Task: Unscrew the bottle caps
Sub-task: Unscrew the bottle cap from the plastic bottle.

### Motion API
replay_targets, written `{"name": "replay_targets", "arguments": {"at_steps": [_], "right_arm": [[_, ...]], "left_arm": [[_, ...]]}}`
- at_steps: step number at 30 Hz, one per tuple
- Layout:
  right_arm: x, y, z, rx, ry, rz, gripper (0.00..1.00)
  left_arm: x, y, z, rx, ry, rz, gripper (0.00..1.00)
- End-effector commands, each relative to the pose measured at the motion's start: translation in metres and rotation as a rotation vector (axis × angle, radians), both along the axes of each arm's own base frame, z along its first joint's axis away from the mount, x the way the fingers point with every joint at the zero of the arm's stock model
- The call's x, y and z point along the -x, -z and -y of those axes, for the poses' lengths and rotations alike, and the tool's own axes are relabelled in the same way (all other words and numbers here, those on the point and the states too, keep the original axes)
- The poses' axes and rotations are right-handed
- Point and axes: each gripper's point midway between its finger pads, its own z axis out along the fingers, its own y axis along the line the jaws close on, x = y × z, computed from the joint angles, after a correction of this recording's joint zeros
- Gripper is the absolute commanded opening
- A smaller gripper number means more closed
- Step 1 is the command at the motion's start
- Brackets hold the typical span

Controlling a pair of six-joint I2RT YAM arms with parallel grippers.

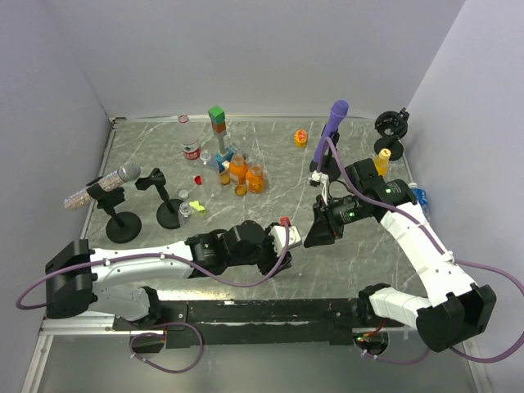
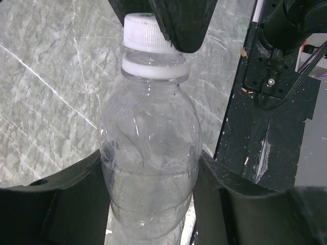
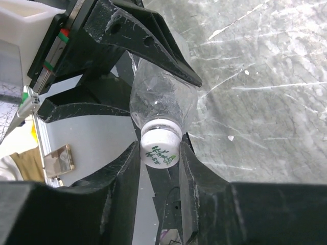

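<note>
Overhead, the two arms stood nose to nose just past the worktop (image 1: 270, 155)'s middle, the left gripper (image 1: 288, 237) at 9 o'clock of the right gripper (image 1: 315, 233). Other bottles (image 1: 237, 172) were clustered off towards 11 o'clock.

Left wrist camera: the left gripper clamped the belly of a clear bottle (image 2: 150, 163), a finger pressed against each side. The white cap (image 2: 145, 33) sat at 12 o'clock, under a black finger of the other arm.

Right wrist camera: the right gripper was closed tight on that cap, green print showing on its top.
</note>
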Motion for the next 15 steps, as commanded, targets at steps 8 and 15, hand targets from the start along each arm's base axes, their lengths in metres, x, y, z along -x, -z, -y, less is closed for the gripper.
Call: {"name": "replay_targets", "arguments": {"at_steps": [8, 15], "right_arm": [[0.023, -0.028, 0.001, -0.121, -0.257, 0.284, 0.12], [0.031, -0.045, -0.001, -0.217, -0.494, 0.794, 0.12]], "left_arm": [[0.026, -0.041, 0.002, 0.154, 0.217, -0.059, 0.30], [0.038, -0.041, -0.005, 0.136, 0.372, -0.149, 0.30]]}}
